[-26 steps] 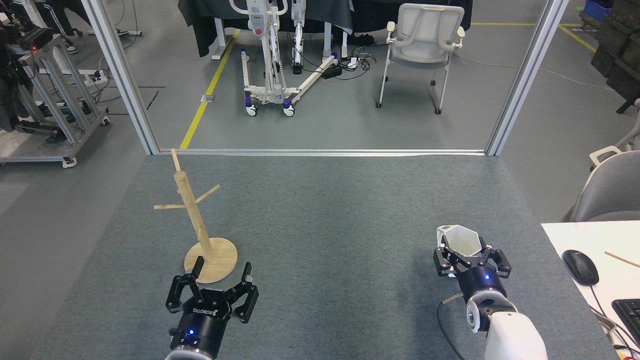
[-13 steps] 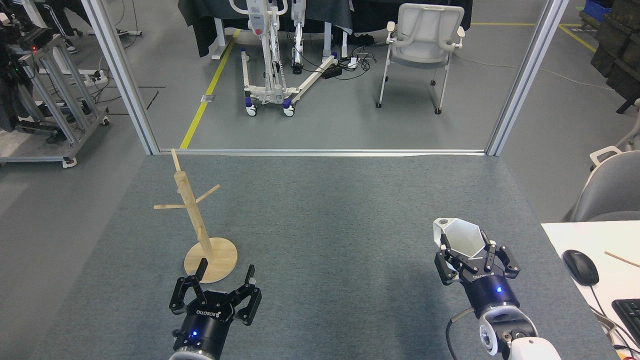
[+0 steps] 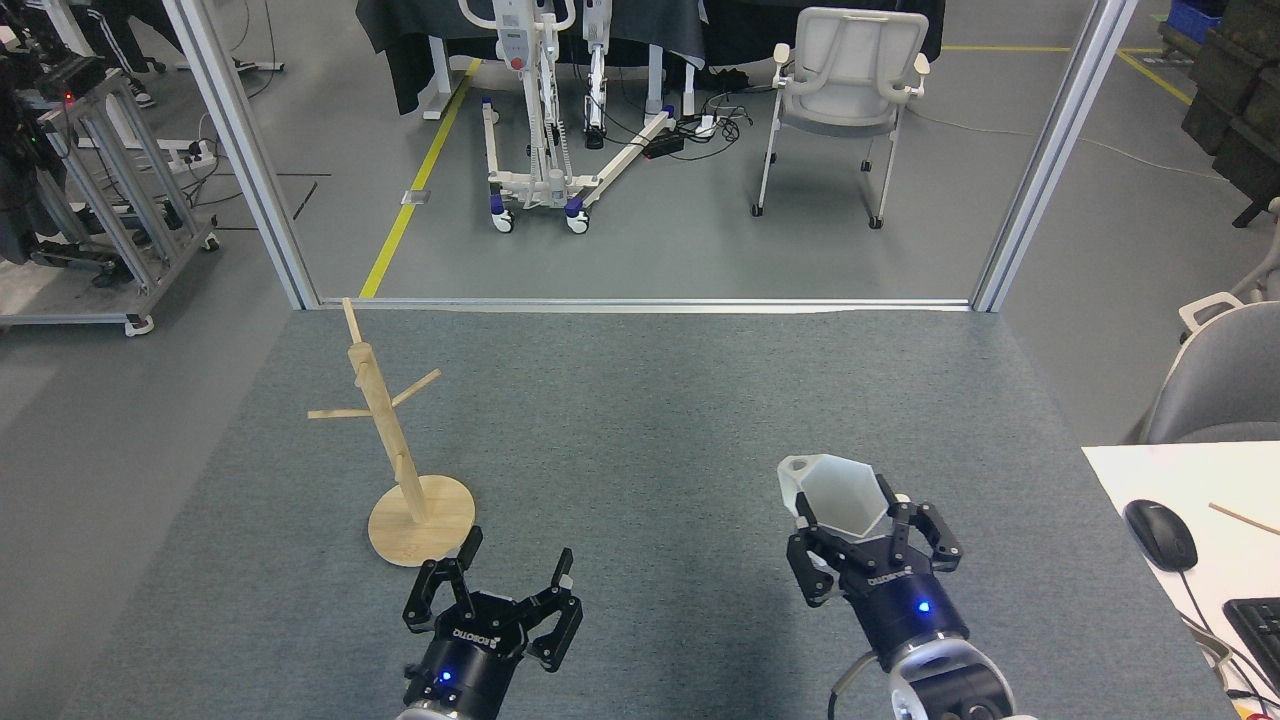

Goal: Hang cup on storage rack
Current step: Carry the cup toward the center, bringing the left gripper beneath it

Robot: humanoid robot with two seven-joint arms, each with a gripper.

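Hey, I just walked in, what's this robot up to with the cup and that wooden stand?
The right tool is shut on the white cup, holding it over the grey mat. The left tool is open and empty, just right of the storage rack. The cup is well apart from the rack, and no peg carries it yet.

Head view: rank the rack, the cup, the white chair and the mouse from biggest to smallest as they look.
1. Rack and chair: look alike, and the chair stands far off, so no ranking
2. Cup
3. Mouse
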